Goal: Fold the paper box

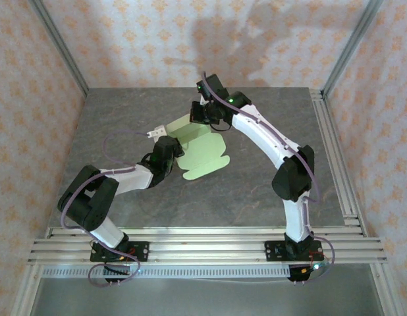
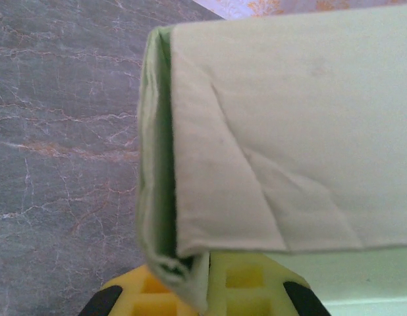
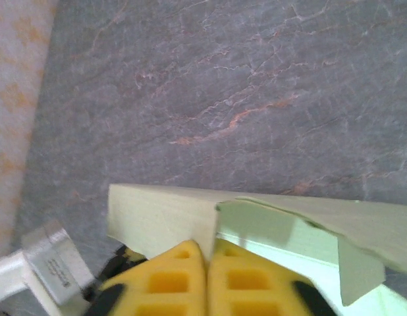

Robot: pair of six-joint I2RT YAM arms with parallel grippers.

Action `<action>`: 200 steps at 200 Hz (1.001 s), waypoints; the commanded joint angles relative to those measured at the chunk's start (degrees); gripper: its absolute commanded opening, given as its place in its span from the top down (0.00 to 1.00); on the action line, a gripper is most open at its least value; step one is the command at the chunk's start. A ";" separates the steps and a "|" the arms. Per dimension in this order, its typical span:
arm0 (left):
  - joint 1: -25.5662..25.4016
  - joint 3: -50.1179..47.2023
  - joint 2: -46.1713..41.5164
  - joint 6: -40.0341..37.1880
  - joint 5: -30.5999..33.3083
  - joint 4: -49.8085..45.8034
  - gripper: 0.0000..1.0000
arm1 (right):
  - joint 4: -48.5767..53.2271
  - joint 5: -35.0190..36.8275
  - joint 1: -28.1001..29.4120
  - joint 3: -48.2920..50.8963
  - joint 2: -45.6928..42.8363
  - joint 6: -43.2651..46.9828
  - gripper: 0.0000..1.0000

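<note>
One paper box [image 1: 205, 157], pale green and only part-folded, lies near the middle of the counter [image 1: 256, 191] — its rounded tabs are spread flat on the near side and its far panel is raised off the stone. The left fingers [image 1: 165, 150] are at the box's left edge, touching it. The right fingers [image 1: 206, 113] are at its far edge, over the lifted panel.

From the left wrist, the box [image 2: 289, 131] shows a creased panel folded over, with a narrow green gap down the fold on its left. That folded edge runs down between the yellow left fingers [image 2: 246, 289], which are closed on it.

From the right wrist, the yellow right fingers [image 3: 167, 283] are pressed together with no gap between them. Their tips hover above an upright panel of the box [image 3: 157, 214] — they hold nothing. To the right of that panel a further flap slants away, with a small tab hanging from it. Grey veined counter surrounds the box on all sides.
</note>
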State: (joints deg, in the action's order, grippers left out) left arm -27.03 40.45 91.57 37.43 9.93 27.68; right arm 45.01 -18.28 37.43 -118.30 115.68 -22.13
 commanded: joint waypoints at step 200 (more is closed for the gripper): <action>-0.06 3.23 -1.33 3.53 0.81 -4.82 1.00 | -13.21 6.79 -3.63 21.23 -22.97 8.56 0.40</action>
State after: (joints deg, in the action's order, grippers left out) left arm -27.00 41.56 91.55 39.59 10.92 24.53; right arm 34.48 -13.89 35.79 -100.12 96.75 -16.01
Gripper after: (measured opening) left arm 0.060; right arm 0.599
